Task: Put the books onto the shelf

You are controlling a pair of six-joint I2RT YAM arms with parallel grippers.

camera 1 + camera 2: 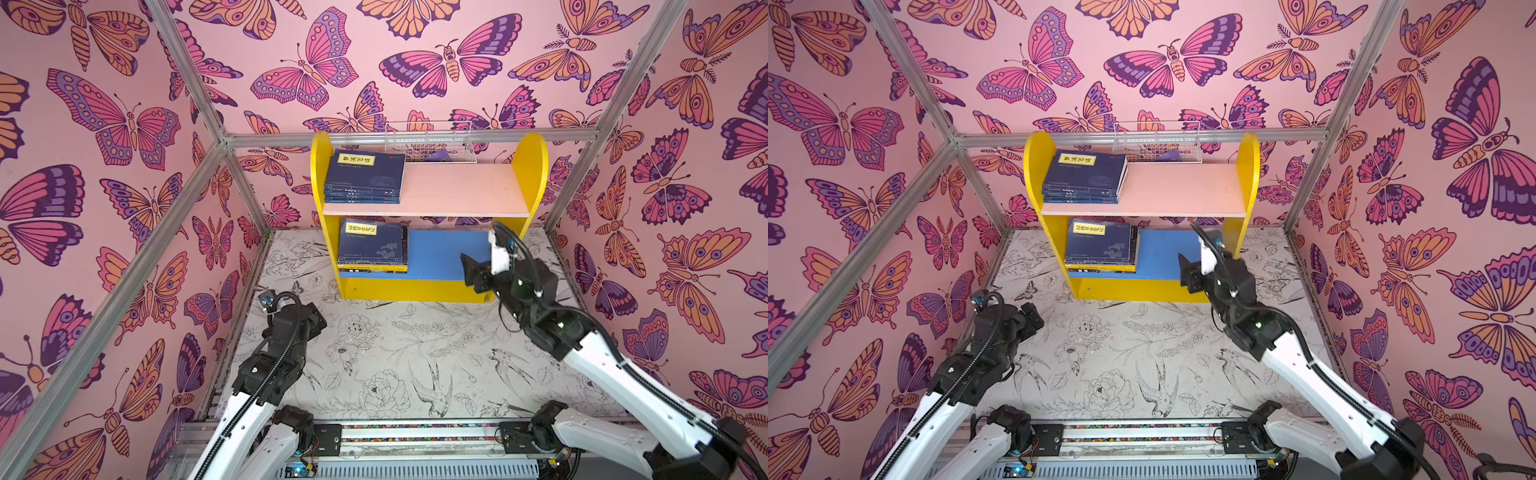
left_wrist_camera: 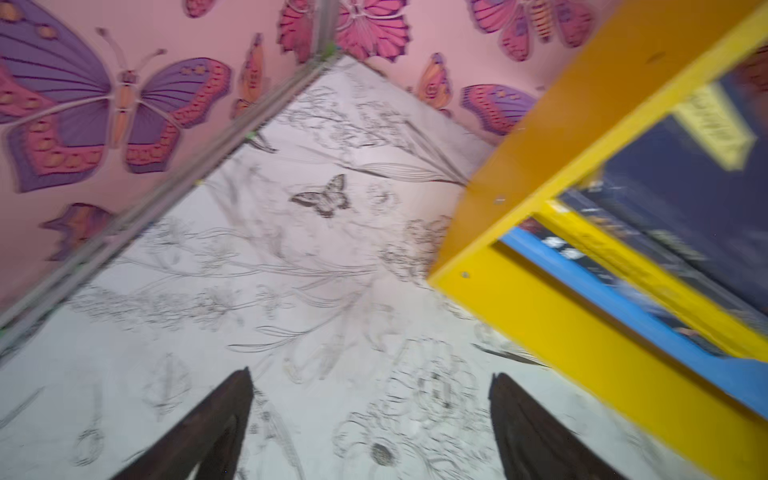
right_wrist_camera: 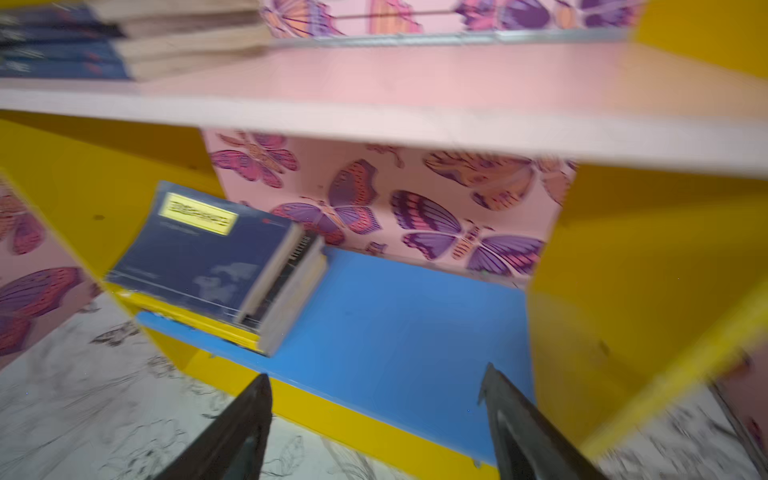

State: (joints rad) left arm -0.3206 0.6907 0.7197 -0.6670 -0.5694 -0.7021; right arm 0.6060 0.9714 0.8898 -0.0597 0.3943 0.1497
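- Books stacked on shelf (image 1: 528, 174): upper stack (image 1: 365, 176) at 11 o'clock, lower stack (image 1: 372, 247) at 8.
- Page edges visible from right wrist and top right.
- Left gripper (image 2: 370, 419) spread, empty, over table (image 2: 249, 311).
- Right gripper (image 3: 376, 411) spread, empty, facing blue board (image 3: 395, 316).

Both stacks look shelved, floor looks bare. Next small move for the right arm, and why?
Probably pull the right end effector straight back from the shelf. It is open and empty at the blue board's front edge, the lower stack lies flat beside it, and no books show on the floor mat.
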